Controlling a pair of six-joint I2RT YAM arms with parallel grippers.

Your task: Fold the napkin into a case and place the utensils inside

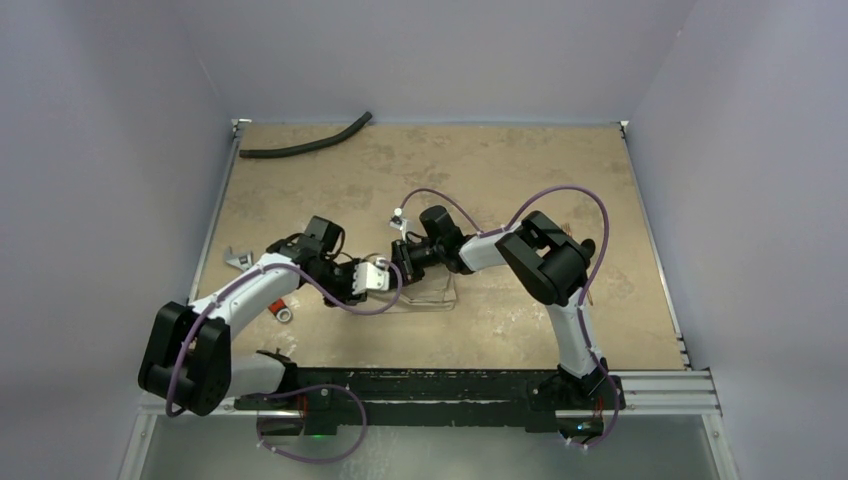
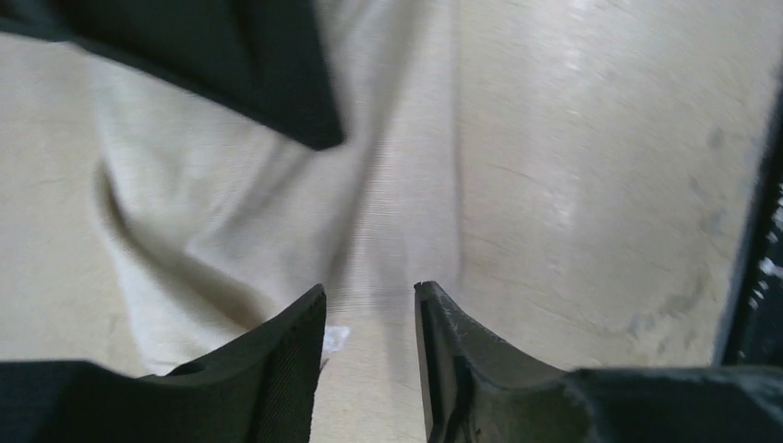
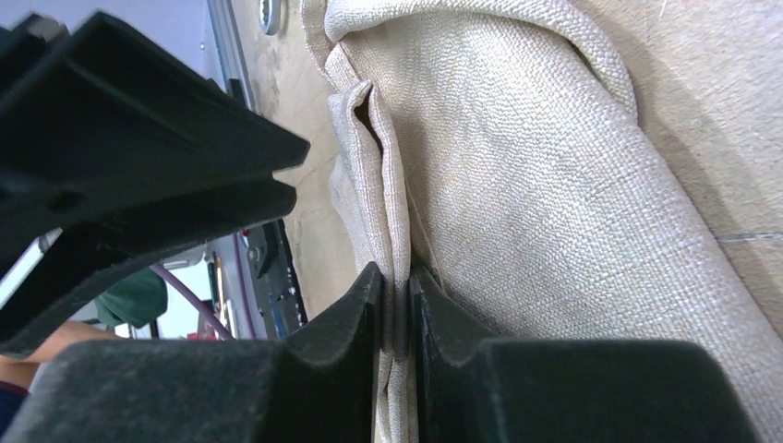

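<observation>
The beige napkin (image 1: 432, 291) lies bunched on the table between the two arms, hard to tell from the tabletop. My right gripper (image 3: 395, 277) is shut on a folded edge of the napkin (image 3: 517, 166), which rolls away to the right of the jaws. My left gripper (image 2: 369, 291) is open just above the napkin (image 2: 277, 203), with cloth showing between its fingers. In the top view the left gripper (image 1: 392, 274) and the right gripper (image 1: 402, 262) nearly touch. A slim copper piece (image 1: 588, 288) and a dark round tip (image 1: 589, 244), probably the utensils, show behind the right arm.
A long black curved hose (image 1: 305, 148) lies at the back left. A small metal object (image 1: 237, 260) and a red and white piece (image 1: 283, 311) lie by the left arm. A black rail (image 1: 450, 385) runs along the near edge. Walls enclose the table.
</observation>
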